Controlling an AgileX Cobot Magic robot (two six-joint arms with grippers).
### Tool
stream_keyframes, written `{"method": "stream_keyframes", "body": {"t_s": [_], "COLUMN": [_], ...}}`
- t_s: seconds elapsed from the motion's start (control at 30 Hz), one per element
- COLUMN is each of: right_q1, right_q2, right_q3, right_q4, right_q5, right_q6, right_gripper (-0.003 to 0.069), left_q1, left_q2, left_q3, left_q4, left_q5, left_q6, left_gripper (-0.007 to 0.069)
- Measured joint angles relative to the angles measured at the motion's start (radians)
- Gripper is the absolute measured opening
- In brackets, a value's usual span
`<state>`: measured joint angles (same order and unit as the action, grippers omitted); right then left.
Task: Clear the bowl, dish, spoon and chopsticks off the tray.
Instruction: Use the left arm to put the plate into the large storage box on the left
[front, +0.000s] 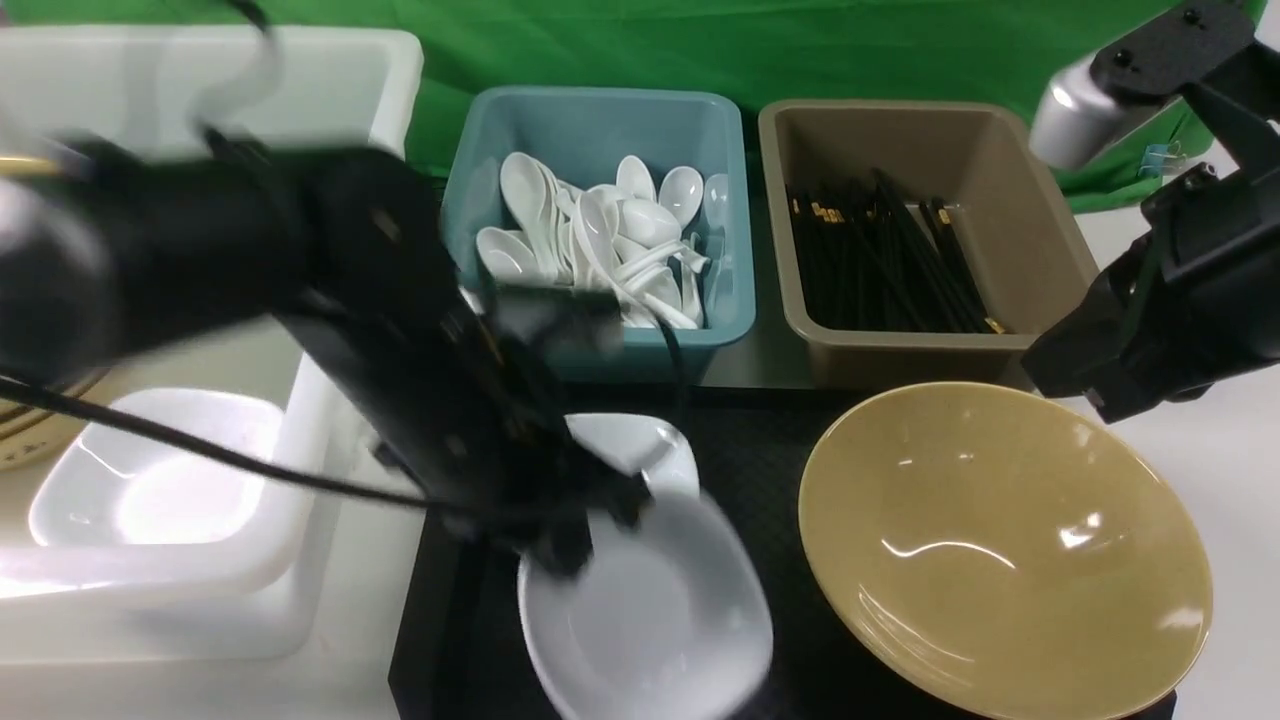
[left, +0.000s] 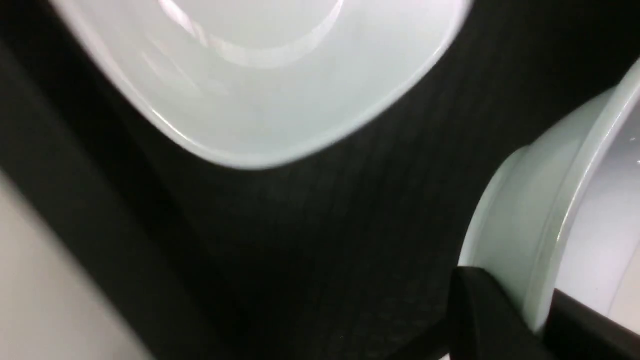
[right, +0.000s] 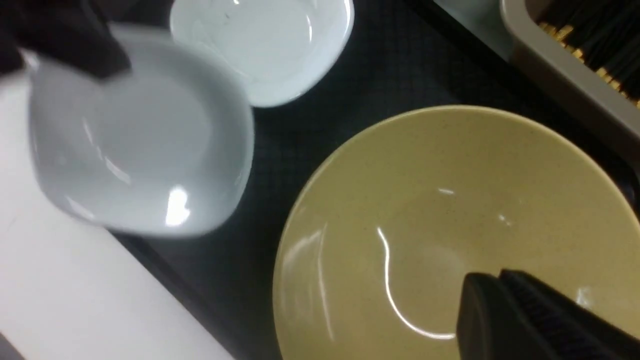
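My left gripper (front: 572, 540) is shut on the rim of a white squarish dish (front: 650, 620) and holds it tilted above the black tray (front: 770, 470). In the left wrist view the fingers (left: 480, 300) pinch that dish's rim (left: 545, 200). A second white dish (front: 640, 445) lies on the tray behind it. The mustard-tan bowl (front: 1000, 550) sits on the tray's right part. My right gripper (right: 492, 287) is shut and empty, hovering over the bowl (right: 440, 210). No loose spoon or chopsticks show on the tray.
A blue bin (front: 600, 120) of white spoons and a brown bin (front: 900, 140) of black chopsticks stand behind the tray. A white tub stands at the left, holding a white dish (front: 160, 480). Green cloth hangs at the back.
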<state>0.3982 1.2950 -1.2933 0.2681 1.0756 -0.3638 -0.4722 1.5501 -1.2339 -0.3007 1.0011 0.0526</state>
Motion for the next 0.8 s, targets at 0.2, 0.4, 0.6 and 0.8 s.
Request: {"method": "stream_keyframes", "body": {"t_s": [0.2,0.4,0.6,0.8], "right_q1": [0.089,0.303,0.477,0.546], "right_q2": [0.039,0.208,0.514,0.665], "right_q3": [-0.173,-0.441,-0.841,-1.043], "right_q4": [0.134,0.148,0.152,0.154], "right_q5": [-0.028,-0.052,0.037,0.126], "right_q6": [-0.159,-0.198,-0.16,-0.114], "right_gripper": [0.0007,0.0007,0.0007,0.0007], "left_q1": [0.357,0.733,0.885,0.884], "left_q2": [-0.214,-0.25,-0.181,-0.107], "left_q3": [-0.059,-0.012,0.096,0.141], "left_q4": [-0.043,-0.123,-0.1,-0.104], "left_q5": [0.031,0.021,0.025,0.008], "left_q6": [0.0,0.038,0.121,0.181], "left_gripper": [0.0014,0.0014,0.0014,0.0018]}}
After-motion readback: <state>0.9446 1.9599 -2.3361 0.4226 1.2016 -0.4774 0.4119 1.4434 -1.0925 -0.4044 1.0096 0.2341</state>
